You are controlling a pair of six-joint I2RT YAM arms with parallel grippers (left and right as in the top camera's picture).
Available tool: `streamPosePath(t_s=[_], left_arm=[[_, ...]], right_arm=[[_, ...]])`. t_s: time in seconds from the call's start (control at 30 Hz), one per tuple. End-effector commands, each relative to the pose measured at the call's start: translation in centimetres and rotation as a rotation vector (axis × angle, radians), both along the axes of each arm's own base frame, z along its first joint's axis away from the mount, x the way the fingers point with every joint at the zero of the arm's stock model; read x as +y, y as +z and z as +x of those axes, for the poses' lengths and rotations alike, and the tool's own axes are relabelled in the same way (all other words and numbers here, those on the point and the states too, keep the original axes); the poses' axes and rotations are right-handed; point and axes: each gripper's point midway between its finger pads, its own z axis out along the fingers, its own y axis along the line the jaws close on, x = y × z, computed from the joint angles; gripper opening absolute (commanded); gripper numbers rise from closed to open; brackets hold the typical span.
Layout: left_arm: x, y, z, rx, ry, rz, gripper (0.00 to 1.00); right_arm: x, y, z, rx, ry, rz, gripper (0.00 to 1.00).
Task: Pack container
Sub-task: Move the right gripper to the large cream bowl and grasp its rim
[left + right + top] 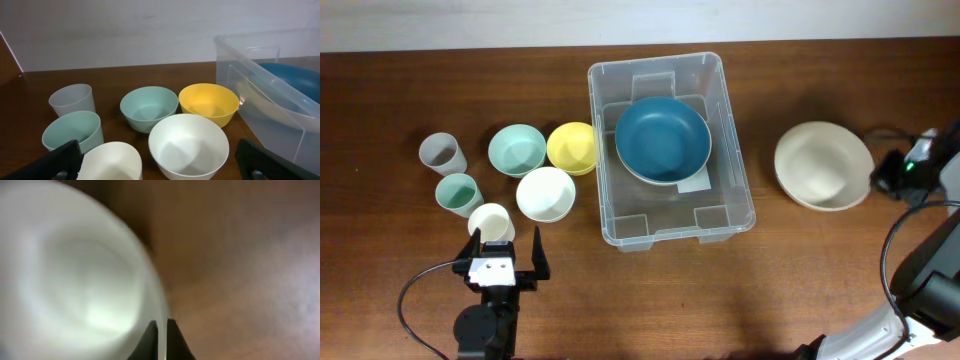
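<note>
The clear plastic container point(741, 150) stands mid-table with a blue bowl point(662, 138) inside it; its wall point(235, 65) also shows at the right of the left wrist view. To its right sits a large cream bowl point(823, 165). My right gripper point(880, 178) is shut on that bowl's right rim. In the right wrist view the two fingers point(161, 327) pinch the thin rim of the cream bowl point(75, 285). My left gripper point(508, 250) is open, just in front of a cream cup point(492, 222), with nothing held.
Left of the container are a yellow bowl point(572, 147), a mint bowl point(516, 150), a white bowl point(545, 193), a grey cup point(442, 153) and a mint cup point(458, 194). A black cable loops at the right edge.
</note>
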Motion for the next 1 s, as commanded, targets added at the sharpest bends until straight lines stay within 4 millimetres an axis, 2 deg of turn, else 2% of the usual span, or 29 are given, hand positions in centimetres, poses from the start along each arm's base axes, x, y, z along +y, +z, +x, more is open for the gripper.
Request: streamPosePath(t_s=[0.0, 0.07, 0.17, 0.2, 0.23, 0.3, 0.33, 0.37, 0.43, 0.53, 0.57, 0.6, 0.67, 0.8, 0.97], left_arm=[[-0.1, -0.3, 0.0, 0.004, -0.008, 0.015, 1.00], [-0.1, -0.3, 0.0, 0.004, -0.008, 0.015, 0.99], [-0.1, -0.3, 0.0, 0.004, -0.008, 0.015, 0.99], [-0.1, -0.3, 0.0, 0.004, -0.008, 0.015, 0.99], [-0.1, -0.3, 0.0, 0.004, -0.008, 0.015, 0.99], [-0.1, -0.3, 0.0, 0.004, -0.008, 0.015, 0.99], [-0.1, -0.3, 0.0, 0.004, -0.008, 0.015, 0.99], [-0.1, -0.3, 0.0, 0.004, -0.008, 0.015, 0.99], [-0.1, -0.3, 0.0, 0.004, -0.008, 0.015, 0.99], [-0.1, -0.3, 0.0, 0.004, -0.008, 0.015, 0.99], [-0.1, -0.3, 0.0, 0.004, -0.008, 0.015, 0.99], [-0.1, -0.3, 0.0, 0.004, -0.008, 0.015, 0.99], [-0.1, -0.3, 0.0, 0.004, -0.008, 0.015, 0.99], [-0.1, -0.3, 0.0, 0.004, -0.008, 0.015, 0.99], [-0.1, -0.3, 0.0, 0.004, -0.008, 0.015, 0.99]], right_arm=[[0.4, 6.8, 4.5, -0.213, 0.065, 0.042, 0.04], [0.4, 10.9, 5.7, -0.260, 0.084, 0.006, 0.04], [0.2, 15.0, 6.2, -0.291, 0.094, -0.047, 0.04], [0.0, 15.7, 6.1, -0.289, 0.102, -0.076, 0.12], [-0.6, 16.0, 5.7, -0.266, 0.089, -0.113, 0.35], [-1.6, 15.7, 4.9, -0.212, 0.081, -0.179, 0.70], [-1.9, 15.0, 4.4, -0.176, 0.109, -0.205, 0.86], [-2.0, 14.4, 4.1, -0.152, 0.125, -0.219, 0.93], [-2.2, 12.5, 3.3, -0.088, 0.155, -0.232, 0.98], [-2.0, 8.5, 3.0, -0.036, 0.196, -0.205, 0.99], [-1.9, 6.9, 3.0, -0.023, 0.200, -0.188, 1.00], [-1.3, 4.1, 2.9, -0.012, 0.209, -0.149, 1.00], [-0.3, 1.3, 2.9, -0.024, 0.225, -0.101, 1.00], [1.2, -2.1, 3.0, -0.065, 0.246, -0.057, 1.00], [3.3, -4.6, 2.7, -0.068, 0.280, -0.040, 0.99]])
